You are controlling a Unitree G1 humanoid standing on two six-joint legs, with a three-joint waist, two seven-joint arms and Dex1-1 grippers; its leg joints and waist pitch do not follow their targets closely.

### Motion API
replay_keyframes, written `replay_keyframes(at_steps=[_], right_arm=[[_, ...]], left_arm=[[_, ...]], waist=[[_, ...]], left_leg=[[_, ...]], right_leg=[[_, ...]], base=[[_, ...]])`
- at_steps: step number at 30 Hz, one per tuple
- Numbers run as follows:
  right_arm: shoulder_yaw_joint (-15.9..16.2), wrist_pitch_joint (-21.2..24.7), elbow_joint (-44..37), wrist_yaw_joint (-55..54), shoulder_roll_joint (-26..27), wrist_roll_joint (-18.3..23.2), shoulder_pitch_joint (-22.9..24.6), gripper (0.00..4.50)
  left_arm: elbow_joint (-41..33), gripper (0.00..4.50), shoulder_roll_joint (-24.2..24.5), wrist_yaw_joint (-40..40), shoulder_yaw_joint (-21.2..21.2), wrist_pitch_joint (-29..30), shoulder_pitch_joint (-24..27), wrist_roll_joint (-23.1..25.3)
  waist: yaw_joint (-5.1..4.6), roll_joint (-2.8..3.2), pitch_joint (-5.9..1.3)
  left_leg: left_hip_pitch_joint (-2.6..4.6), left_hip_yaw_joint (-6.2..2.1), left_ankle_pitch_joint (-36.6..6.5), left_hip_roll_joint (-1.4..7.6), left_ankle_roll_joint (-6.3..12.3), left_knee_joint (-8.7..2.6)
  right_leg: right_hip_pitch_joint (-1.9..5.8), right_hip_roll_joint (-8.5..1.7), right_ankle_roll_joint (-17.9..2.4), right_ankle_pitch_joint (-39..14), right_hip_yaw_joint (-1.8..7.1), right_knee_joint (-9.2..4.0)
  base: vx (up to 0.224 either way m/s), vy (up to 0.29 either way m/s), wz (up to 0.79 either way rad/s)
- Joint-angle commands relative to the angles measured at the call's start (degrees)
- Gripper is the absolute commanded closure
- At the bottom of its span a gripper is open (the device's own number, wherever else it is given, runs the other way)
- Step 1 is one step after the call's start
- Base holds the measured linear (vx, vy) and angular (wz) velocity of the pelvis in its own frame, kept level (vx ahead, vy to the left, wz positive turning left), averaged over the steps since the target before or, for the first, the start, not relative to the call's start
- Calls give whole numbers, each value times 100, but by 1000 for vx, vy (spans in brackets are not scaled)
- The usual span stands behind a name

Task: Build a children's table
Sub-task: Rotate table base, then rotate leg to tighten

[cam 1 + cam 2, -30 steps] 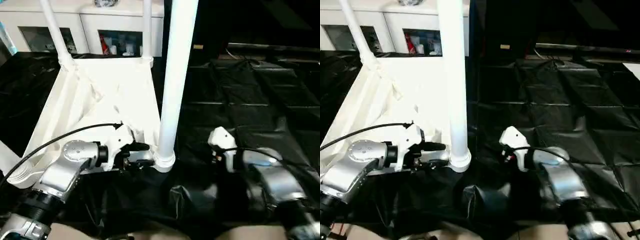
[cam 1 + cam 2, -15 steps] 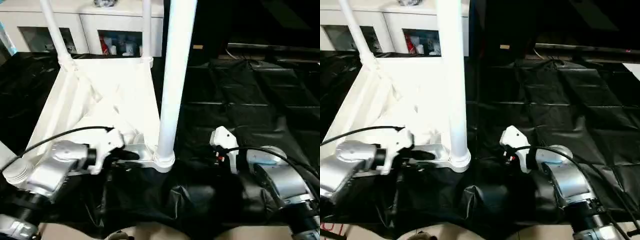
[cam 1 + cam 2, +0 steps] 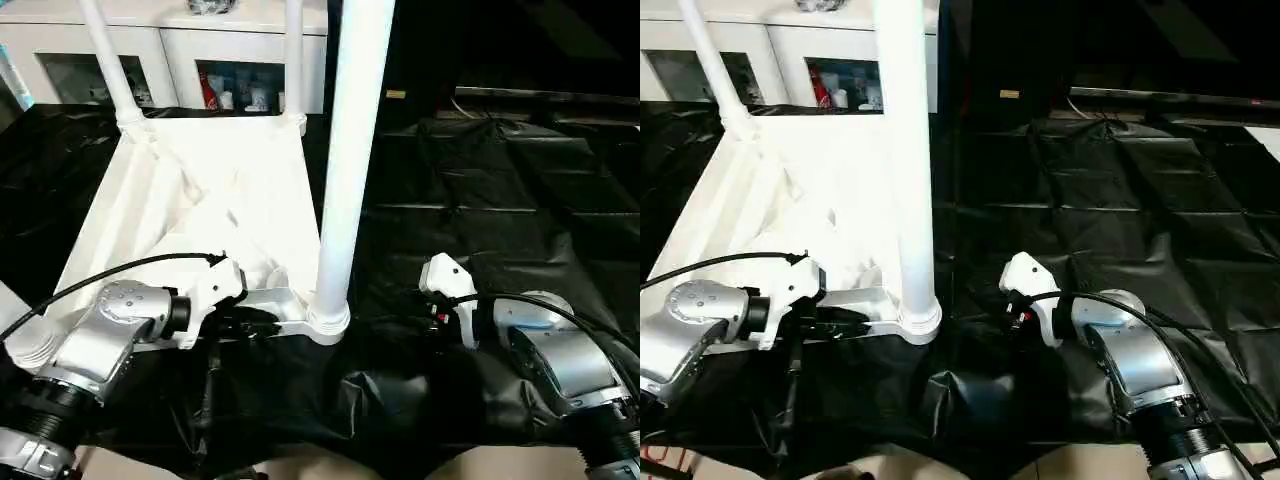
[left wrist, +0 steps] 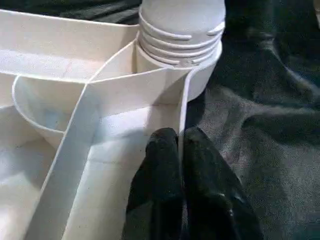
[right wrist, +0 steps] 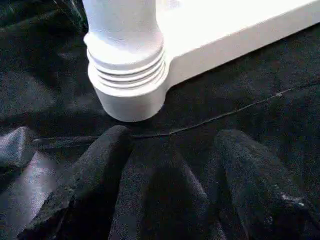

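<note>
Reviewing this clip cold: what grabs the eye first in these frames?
A white leg stands upright in the near corner socket of the upturned tabletop, which lies on black sheeting. The left end effector pinches the tabletop's edge wall just beside that socket, and the right end effector is open, a short way to the right of the leg's base.

A crinkled black plastic sheet (image 3: 500,200) covers the whole work surface, creased in a grid of fold lines on the right side and bunched into a glossy raised fold (image 3: 965,385) at the near centre. At the far left stands a white cabinet with glass doors (image 3: 180,50); small red and white containers (image 3: 230,92) are visible behind the right-hand pane, their exact kind not discernible. A small tan label or tag (image 3: 397,95) sits on the dark background at far centre.
</note>
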Motion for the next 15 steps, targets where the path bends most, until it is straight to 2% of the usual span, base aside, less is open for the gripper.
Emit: replay_keyframes(at_steps=[1,2,4,5,9,11,15], right_arm=[[-3,203,-109,99,49,227,-35,101],[-81,367,-188,145,164,475,-52,101],[-115,411,-244,182,255,633,-75,95],[-104,378,-240,176,281,632,-88,67],[-20,274,-189,136,397,574,-146,51],[121,-148,64,-224,554,242,-283,23],[282,-331,387,-496,711,22,-449,6]], left_arm=[[105,450,105,-4,-92,123,102,160],[51,450,80,-2,-123,165,123,182],[-13,450,14,24,-164,241,121,202],[-31,450,-25,44,-184,288,107,211],[-56,450,-213,144,-242,405,26,226],[18,450,-428,294,-288,365,-90,290],[141,450,-641,483,-284,278,-202,357]], waist=[[49,32,-400],[46,11,-397],[54,21,-396],[52,17,-393],[73,22,-381],[65,17,-378],[60,-4,-378]], left_leg=[[46,-195,-906,336,176,-363],[43,-189,-908,336,183,-363],[50,-188,-918,344,205,-361],[56,-188,-958,353,190,-364],[79,-191,-1041,350,83,-377],[88,-193,-1091,351,20,-388],[106,-193,-1188,335,-44,-382]], right_leg=[[250,-549,-1145,-832,352,-448],[242,-546,-1167,-803,347,-448],[242,-553,-1195,-826,348,-443],[231,-562,-1194,-894,349,-449],[212,-570,-1140,-1138,357,-477],[196,-574,-1115,-1179,358,-486],[203,-590,-1046,-1411,368,-521]], base=[[0,0,0],[0,0,0],[0,0,0],[0,0,0],[0,0,0],[0,0,0],[0,0,0]])
